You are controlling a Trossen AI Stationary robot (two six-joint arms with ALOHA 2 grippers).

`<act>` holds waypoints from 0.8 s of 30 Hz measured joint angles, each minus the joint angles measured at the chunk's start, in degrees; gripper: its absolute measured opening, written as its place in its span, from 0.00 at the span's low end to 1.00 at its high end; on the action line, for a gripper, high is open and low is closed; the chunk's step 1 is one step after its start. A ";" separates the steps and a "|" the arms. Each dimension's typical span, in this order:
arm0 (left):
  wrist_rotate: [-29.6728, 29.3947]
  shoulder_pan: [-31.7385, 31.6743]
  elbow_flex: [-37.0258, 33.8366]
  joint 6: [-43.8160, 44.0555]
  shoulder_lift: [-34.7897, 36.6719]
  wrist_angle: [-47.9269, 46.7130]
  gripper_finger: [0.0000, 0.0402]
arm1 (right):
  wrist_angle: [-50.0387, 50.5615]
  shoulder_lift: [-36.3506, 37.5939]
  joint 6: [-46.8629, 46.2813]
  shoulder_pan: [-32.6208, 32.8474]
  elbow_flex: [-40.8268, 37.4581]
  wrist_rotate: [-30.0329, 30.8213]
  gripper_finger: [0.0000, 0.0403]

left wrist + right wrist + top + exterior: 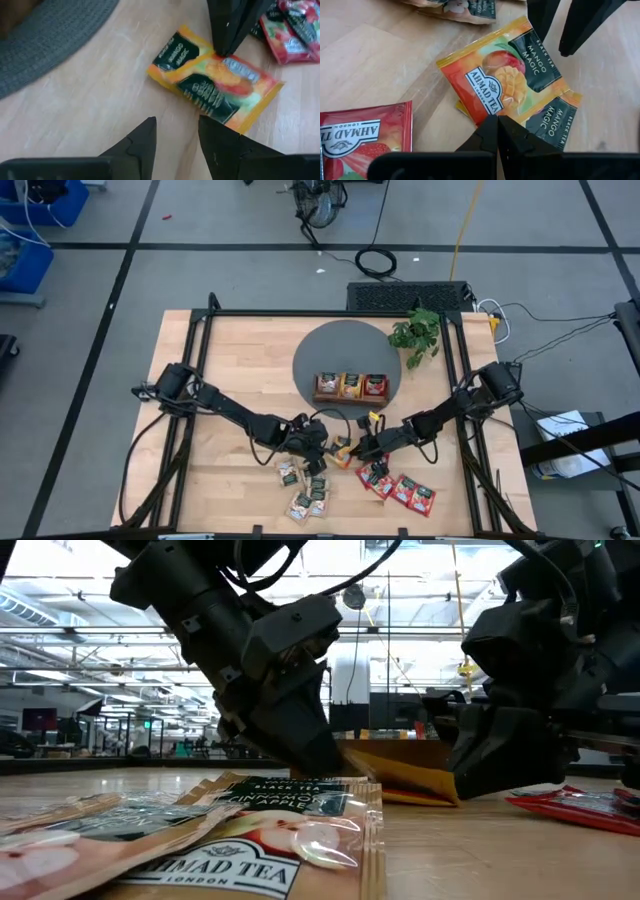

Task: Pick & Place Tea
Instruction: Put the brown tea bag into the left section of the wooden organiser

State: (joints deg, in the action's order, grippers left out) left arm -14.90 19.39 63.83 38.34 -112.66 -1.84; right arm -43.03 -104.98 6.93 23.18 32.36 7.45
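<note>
Two orange tea sachets (502,75) lie overlapping on the wooden table, between both grippers (343,451). My right gripper (497,125) is shut, its tips on the upper sachet. My left gripper (177,132) stands open on the other side of the pair, its fingers just off the sachets' edge; I cannot tell whether it touches them. Pale sachets (305,488) lie near the front edge, and red sachets (402,488) lie to their right. A brown wooden tray (350,398) holding sachets rests on a round grey mat (330,345). My right gripper sets its shut fingertips (222,47) on the upper orange sachet, at its edge (495,111) where it overlaps the lower one. It comes slanting down from the table's right. The sachet is tilted over the other sachet, raised off the table at the gripper. I cannot tell whether any foil is pinched.
A green leafy plant (418,332) stands at the mat's far right. A red sachet (362,135) lies close beside my right gripper. Black frame rails (195,360) run along the table's sides. Bare wood (230,480) shows at the front left.
</note>
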 joint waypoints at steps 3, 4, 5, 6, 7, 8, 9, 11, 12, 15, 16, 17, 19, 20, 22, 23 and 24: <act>0.14 -0.23 -0.01 0.92 0.00 -0.20 0.44 | 0.90 0.06 -0.03 -0.27 0.00 -0.01 0.00; 0.30 -0.32 0.00 1.27 0.00 -0.20 0.47 | 1.30 0.06 -0.25 -0.38 0.00 -0.01 0.00; 0.53 -0.47 -0.01 1.47 0.01 -0.19 0.50 | 1.43 0.06 -0.34 -0.62 0.00 -0.10 0.00; 1.27 -0.64 0.00 1.48 0.01 -0.19 0.53 | 1.53 0.06 -0.43 -0.72 0.00 -0.12 0.00; 2.52 -0.88 0.01 1.44 0.02 -0.15 0.56 | 1.70 0.06 -0.43 -0.76 0.00 -0.10 0.00; 3.62 -1.14 -0.01 1.43 0.02 -0.17 0.59 | 1.73 0.06 -0.43 -0.79 0.00 -0.11 0.00; 5.09 -1.40 0.00 1.43 0.02 -0.26 0.62 | 1.74 0.06 -0.43 -0.79 0.00 -0.12 0.00; 8.19 -1.75 0.01 1.41 0.02 -0.36 0.67 | 1.86 0.06 -0.43 -0.79 0.00 -0.12 0.00; 9.55 -1.90 -0.01 1.23 0.02 -0.36 0.70 | 1.87 0.06 -0.43 -0.81 0.00 -0.12 0.00; 12.22 -2.24 0.01 0.13 0.16 -0.40 0.74 | 1.95 0.06 -0.40 -0.81 0.00 -0.12 0.00; 12.40 -2.34 0.01 -0.05 0.52 -0.88 0.75 | 1.95 0.06 -0.40 -0.81 0.00 -0.12 0.00; 12.47 -2.37 -0.02 -0.08 0.78 -1.33 0.76 | 1.95 0.03 -0.38 -0.81 0.00 -0.12 0.00; 12.63 -2.57 0.03 0.29 0.92 -0.77 0.76 | 2.02 0.03 -0.37 -0.81 0.00 -0.07 0.00; 13.09 -2.67 0.03 0.46 0.92 -0.99 0.76 | 2.00 0.03 -0.36 -0.80 0.00 -0.07 0.00; 13.94 -2.77 0.01 1.09 0.90 -1.10 0.75 | 2.03 0.03 -0.35 -0.81 -0.01 -0.05 0.00; 14.26 -2.77 0.01 1.39 0.90 -1.04 0.75 | 2.04 0.03 -0.33 -0.81 -0.02 -0.05 0.00; 14.30 -2.77 0.01 1.61 0.90 -0.91 0.74 | 2.04 0.03 -0.25 -0.80 -0.02 -0.05 0.00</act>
State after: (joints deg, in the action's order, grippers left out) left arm -0.60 16.62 63.83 39.95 -111.77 -2.75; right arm -40.99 -104.95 6.68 22.38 32.34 7.40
